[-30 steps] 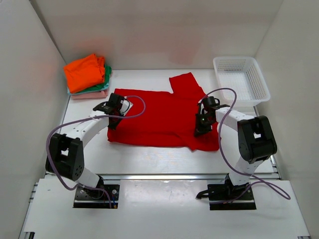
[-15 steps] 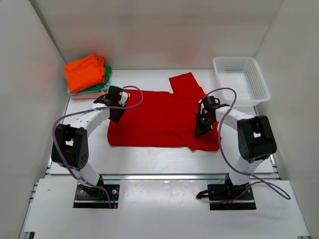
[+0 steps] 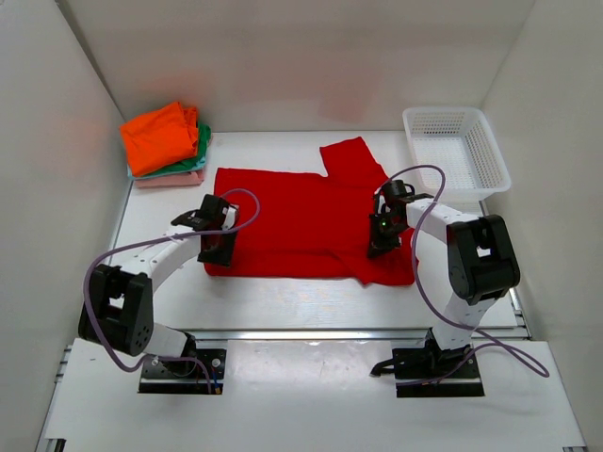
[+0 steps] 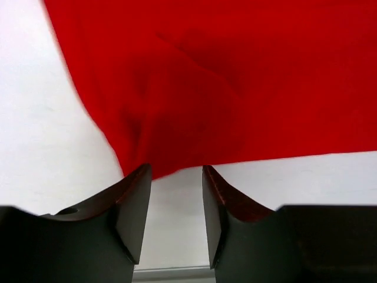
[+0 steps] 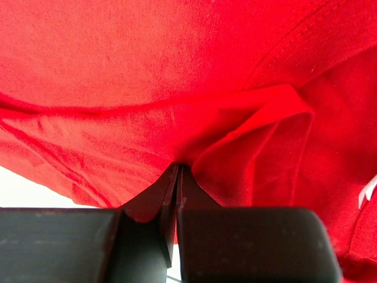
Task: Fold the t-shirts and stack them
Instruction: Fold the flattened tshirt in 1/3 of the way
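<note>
Red t-shirt (image 3: 301, 218), left claw (image 4: 176, 172) now apart nearer its front hem, right claw (image 5: 178, 170) clamped on it

Plain red t-shirt (image 3: 301, 221), white basket (image 3: 458, 155)

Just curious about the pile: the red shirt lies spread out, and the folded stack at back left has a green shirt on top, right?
No: the orange shirt is on top, the green shirt beneath, as the top external view shows. The red shirt is spread out.
</note>
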You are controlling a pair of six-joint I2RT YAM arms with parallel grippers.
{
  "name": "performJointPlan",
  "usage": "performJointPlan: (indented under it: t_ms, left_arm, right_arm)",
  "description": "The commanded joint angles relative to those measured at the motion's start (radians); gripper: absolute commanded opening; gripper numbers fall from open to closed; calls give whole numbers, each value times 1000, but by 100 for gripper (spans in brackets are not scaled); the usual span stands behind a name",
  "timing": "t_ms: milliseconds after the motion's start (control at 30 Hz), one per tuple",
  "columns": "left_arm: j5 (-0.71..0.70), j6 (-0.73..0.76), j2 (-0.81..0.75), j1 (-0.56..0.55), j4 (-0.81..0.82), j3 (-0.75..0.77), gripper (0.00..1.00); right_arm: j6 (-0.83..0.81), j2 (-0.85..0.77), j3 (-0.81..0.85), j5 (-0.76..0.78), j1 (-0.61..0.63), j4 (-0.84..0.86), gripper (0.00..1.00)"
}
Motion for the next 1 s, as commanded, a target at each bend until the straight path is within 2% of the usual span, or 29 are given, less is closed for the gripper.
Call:
performJointPlan:
  t_ms: [0, 133, 233, 333, 400, 467, 600, 733, 967]
  left_arm:
    - [100, -190, -60, -16, 16, -41, 49]
    - [114, -356, -117, -8, 62, -132, 42]
    - [137, -422, -184, 20, 105, -198, 45]
    - [103, -512, -281, 30, 149, -264, 44]
    - [2, -561, -362, 44, 175, -311, 44]
    - [-30, -614, -416, 65, 197, -365, 45]
    - [-39, -764, -558, 102, 266, -484, 51]
    - [-88, -893, -683, 116, 306, -564, 52]
    - [-112, -986, -698, 132, 410, -664, 52]
  right_arm:
    - [-40, 86, -49, 146, -12, 17, 0]
    - [-38, 94, -43, 137, -7, 21, 0]
    - [-40, 85, -40, 138, -6, 13, 0]
    - [-38, 89, -40, 122, -4, 14, 0]
    - [-40, 88, -45, 120, -9, 20, 0]
    - [-38, 85, -39, 121, -7, 24, 0]
    - [-32, 83, -48, 111, -3, 30, 0]
    - [-29, 77, -48, 114, -9, 19, 1]
    - [-37, 80, -50, 105, -4, 34, 0]
